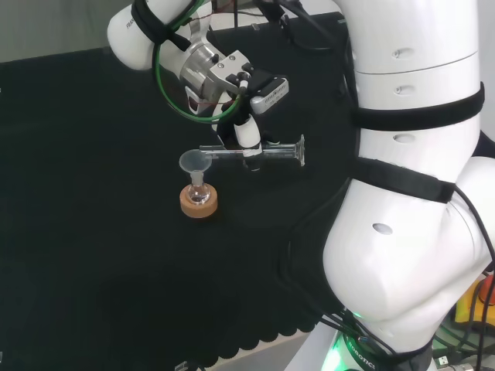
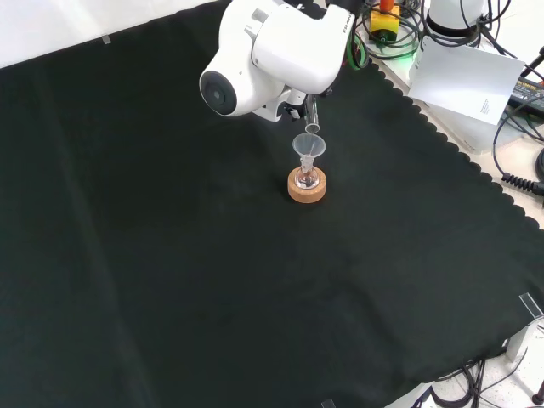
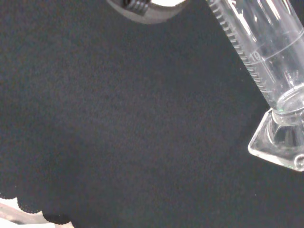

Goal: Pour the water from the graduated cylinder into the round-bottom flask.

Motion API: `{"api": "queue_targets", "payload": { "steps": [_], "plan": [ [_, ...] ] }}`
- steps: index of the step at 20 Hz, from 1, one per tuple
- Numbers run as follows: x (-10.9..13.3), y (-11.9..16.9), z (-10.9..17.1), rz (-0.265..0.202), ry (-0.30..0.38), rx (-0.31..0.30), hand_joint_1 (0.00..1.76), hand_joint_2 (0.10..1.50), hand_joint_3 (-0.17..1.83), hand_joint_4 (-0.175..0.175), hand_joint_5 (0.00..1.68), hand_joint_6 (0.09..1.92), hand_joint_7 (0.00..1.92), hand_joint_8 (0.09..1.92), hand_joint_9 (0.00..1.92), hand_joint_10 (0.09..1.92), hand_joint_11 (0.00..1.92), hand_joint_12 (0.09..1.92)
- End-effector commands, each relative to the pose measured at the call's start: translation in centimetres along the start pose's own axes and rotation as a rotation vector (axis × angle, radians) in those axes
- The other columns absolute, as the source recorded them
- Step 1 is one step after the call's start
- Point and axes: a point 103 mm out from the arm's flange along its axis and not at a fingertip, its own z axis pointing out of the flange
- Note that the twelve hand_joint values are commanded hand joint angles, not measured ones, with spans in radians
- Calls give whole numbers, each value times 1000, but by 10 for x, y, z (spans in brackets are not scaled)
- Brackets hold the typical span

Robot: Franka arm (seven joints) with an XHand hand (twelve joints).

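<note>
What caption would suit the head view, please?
Robot hand tips clear glass graduated cylinder over funnel on small round-bottom flask.

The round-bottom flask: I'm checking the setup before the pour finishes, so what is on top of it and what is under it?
A clear funnel sits in the neck of the round-bottom flask, and a cork ring is under it. The ring hides the cloth beneath; any water inside the flask cannot be made out.

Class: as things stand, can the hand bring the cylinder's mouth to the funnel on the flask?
Probably yes: the hand holds the graduated cylinder roughly level, its mouth beside the funnel, nothing between them.
</note>
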Motion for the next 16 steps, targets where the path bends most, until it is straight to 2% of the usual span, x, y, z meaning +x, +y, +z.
{"api": "queue_targets", "payload": {
  "steps": [1, 11, 16],
  "plan": [
    [1, 1, 0, -6, -2, -11, 1272, 1074, 0, -175, 1053, 878, 1089, 861, 1575, 87, 1394, 665],
    [17, 3, -10, -21, -10, -49, 1272, 1074, 0, -175, 1052, 879, 1089, 862, 1575, 87, 1393, 664],
    [11, 0, -8, -27, -8, -61, 1272, 1074, 0, -175, 1051, 880, 1088, 863, 1575, 87, 1393, 664]
  ]
}}
